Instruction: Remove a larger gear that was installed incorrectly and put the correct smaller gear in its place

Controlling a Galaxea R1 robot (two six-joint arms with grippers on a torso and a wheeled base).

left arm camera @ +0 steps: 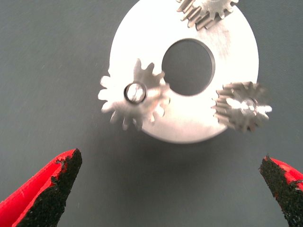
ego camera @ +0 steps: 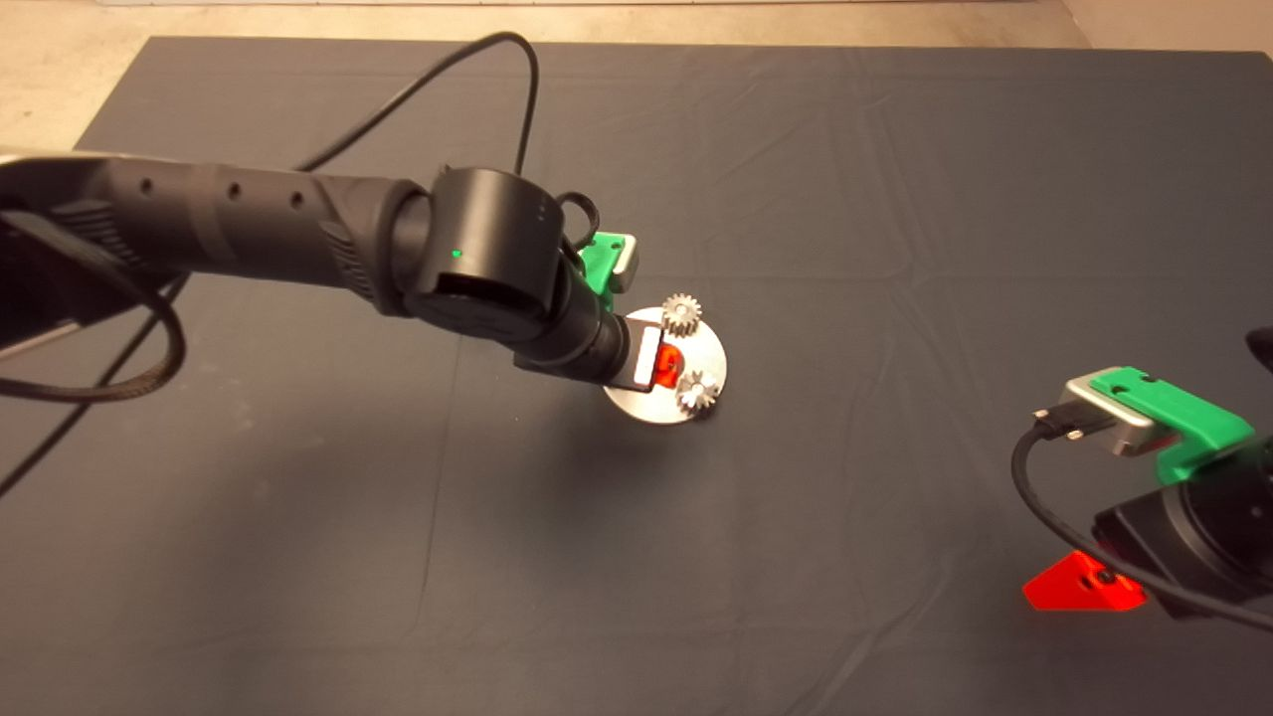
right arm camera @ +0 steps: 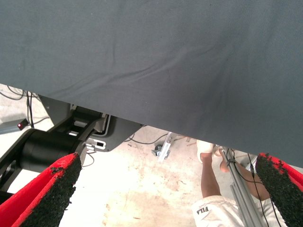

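A round silver disc (left arm camera: 142, 38) with a centre hole lies on the dark mat and carries three gears on pins. The larger gear (left arm camera: 135, 94), bright with flared pointed teeth, sits on the disc's rim. Two duller small gears (left arm camera: 242, 106) (left arm camera: 208, 9) sit on the other pins. A loose smaller gear is out of view. My left gripper (left arm camera: 165, 189) hovers open just above the disc, fingers spread wide and touching nothing. In the head view the left gripper (ego camera: 664, 366) covers part of the disc (ego camera: 711, 358), with two gears (ego camera: 681, 313) (ego camera: 696, 391) showing. My right gripper (ego camera: 1084, 587) is parked open at the lower right.
The left arm's black cable (ego camera: 428, 89) loops over the mat's far left. The right wrist view shows the mat's edge (right arm camera: 142, 120), the floor, a black robot base (right arm camera: 47, 146) and a person's leg and shoe (right arm camera: 208, 165).
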